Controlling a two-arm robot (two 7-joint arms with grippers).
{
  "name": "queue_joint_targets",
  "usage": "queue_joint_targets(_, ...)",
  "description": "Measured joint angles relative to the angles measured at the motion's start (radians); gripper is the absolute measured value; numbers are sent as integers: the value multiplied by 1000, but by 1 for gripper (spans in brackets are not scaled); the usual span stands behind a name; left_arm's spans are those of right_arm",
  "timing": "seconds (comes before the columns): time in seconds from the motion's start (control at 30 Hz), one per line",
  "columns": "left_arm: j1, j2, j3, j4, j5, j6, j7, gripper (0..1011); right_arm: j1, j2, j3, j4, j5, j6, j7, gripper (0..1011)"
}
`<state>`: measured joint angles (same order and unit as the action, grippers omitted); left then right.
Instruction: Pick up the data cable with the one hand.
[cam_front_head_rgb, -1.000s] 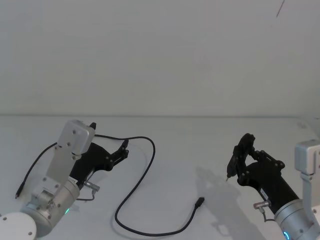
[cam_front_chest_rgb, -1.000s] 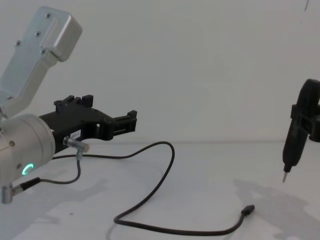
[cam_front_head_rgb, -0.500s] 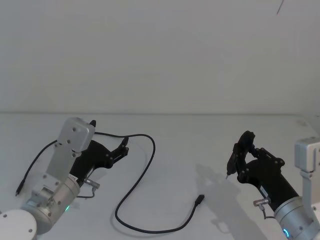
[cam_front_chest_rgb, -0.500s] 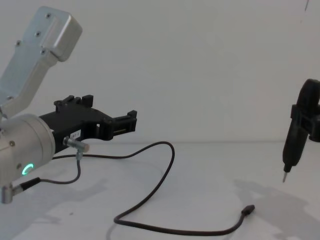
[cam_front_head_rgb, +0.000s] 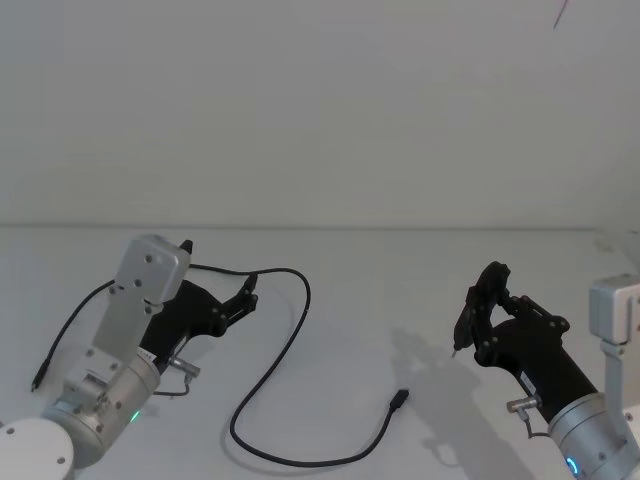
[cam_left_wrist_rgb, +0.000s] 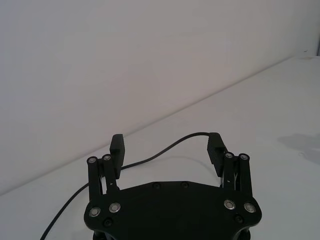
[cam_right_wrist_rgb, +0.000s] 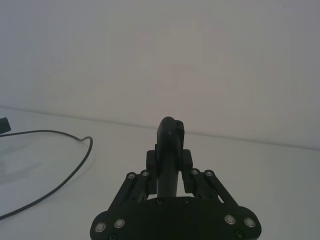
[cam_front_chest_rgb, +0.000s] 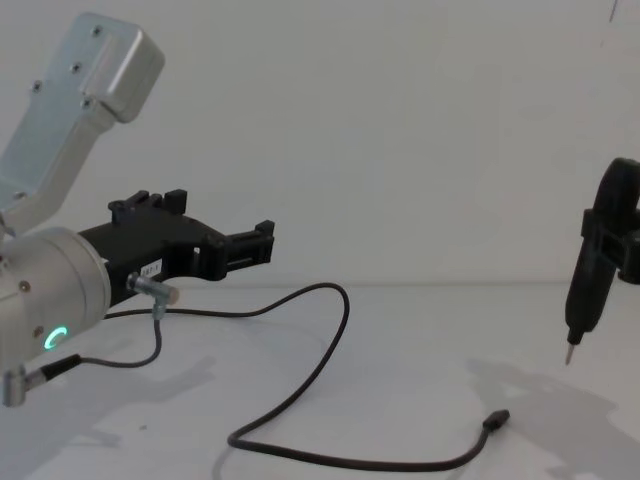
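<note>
Approach step. Left gripper (cam_left_wrist_rgb: 167, 145) hovers low over the table (cam_front_head_rgb: 400, 280), jaws spread, empty. Cable (cam_front_head_rgb: 308, 295) lies looped on the table just beyond its tips, plug (cam_front_head_rgb: 399, 402) nearer centre. Right gripper (cam_right_wrist_rgb: 170, 160) is parked at the right, clamped on a pen tool (cam_front_chest_rgb: 583, 290). Next, probably: descend, straddle the cord, close.

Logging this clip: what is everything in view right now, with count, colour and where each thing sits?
data cable: one, black, lying in loops on the table, plug end toward the front centre.
pen-like tool: one, black with a metal tip, pointing down above the table's right side.
table: one, white, under everything.
wall: one, white, behind the table.
left claw: one, black, open, raised over the table's left side close to the cable, not holding it.
right claw: one, black, shut on the pen-like tool, on the right.
</note>
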<state>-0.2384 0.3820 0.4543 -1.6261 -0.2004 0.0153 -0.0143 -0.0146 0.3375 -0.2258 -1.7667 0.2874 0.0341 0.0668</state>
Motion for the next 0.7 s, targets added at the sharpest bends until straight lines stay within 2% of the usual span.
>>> queue_joint_targets(0.33,-16,18,16,-13,-6,40,-60,1001,0,0,0,0,0,0,0,279)
queue_joint_targets(0.7,-43,78,41,-71,-39,150,-199,1001,0,0,0,0,0,0,0,279)
